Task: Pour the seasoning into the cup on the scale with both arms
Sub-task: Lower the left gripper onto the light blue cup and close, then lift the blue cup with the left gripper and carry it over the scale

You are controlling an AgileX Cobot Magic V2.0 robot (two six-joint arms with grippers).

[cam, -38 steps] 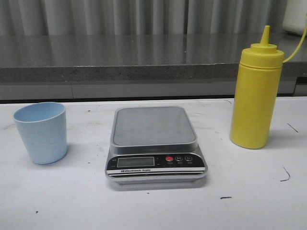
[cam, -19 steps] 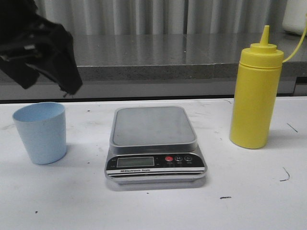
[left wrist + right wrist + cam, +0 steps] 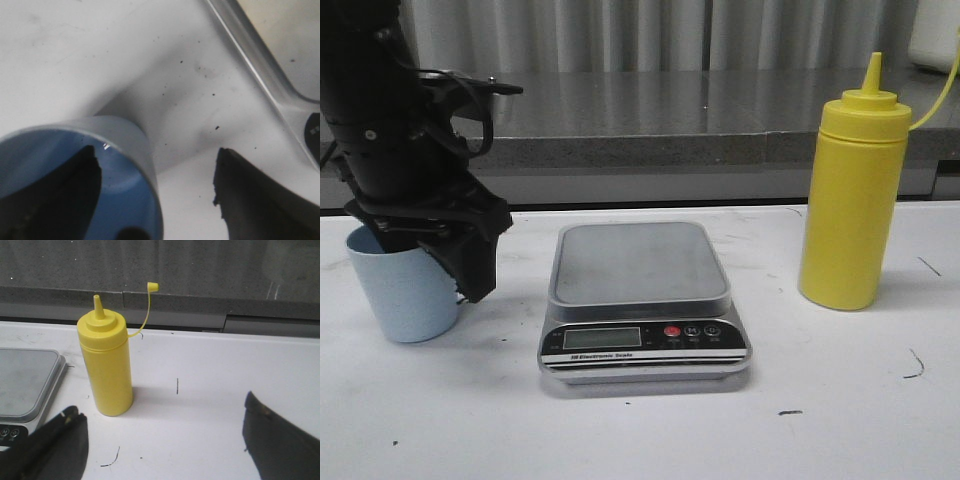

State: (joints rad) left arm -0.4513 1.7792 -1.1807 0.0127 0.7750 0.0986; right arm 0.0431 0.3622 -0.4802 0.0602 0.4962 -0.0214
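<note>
Two hands, both spread: left hand straddles the cup rim to lift it; right hand faces the seasoning, not lined up.

We see the yellow squeeze bottle standing upright on the white table, its tethered cap hanging off the nozzle. A corner of the scale lies just beside it. The right gripper fingers are spread wide apart.
</note>
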